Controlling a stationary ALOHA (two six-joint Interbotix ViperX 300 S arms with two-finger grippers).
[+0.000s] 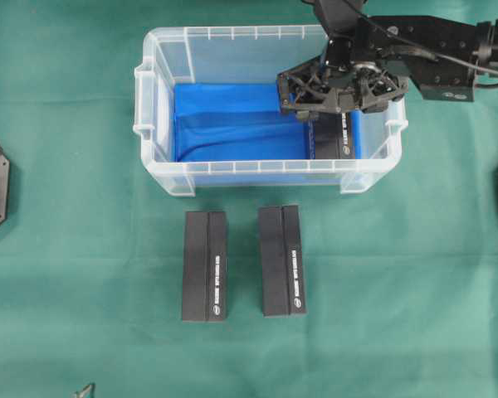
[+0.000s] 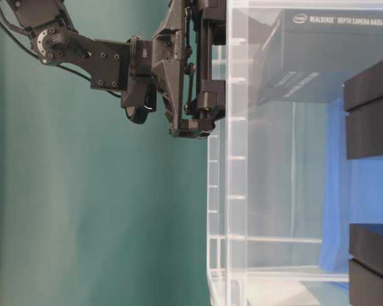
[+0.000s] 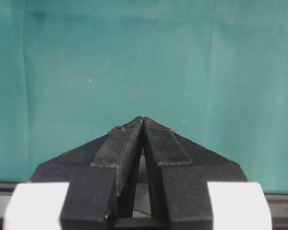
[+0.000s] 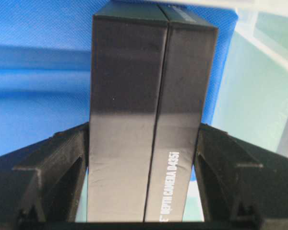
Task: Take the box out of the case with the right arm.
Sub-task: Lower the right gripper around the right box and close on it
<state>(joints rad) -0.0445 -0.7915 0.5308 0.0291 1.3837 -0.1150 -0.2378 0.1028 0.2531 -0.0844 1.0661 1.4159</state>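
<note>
Reaching into the case [image 1: 153, 99] at its right end, right gripper [image 4: 144, 158] with jaws part-open, fingers touching both sides of the box [image 4: 149, 120]. Lying on the blue floor, box unlifted. Left gripper [image 3: 143, 125] with jaws pressed together, empty.

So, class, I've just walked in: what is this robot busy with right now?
The right hand is down inside the clear case, at its right end, with a finger on either side of a black box standing there. The fingers sit right against the box's sides, but whether they are gripping yet can't be told. Two more black boxes already lie on the green cloth in front of the case. The left hand is shut, over bare cloth.
</note>
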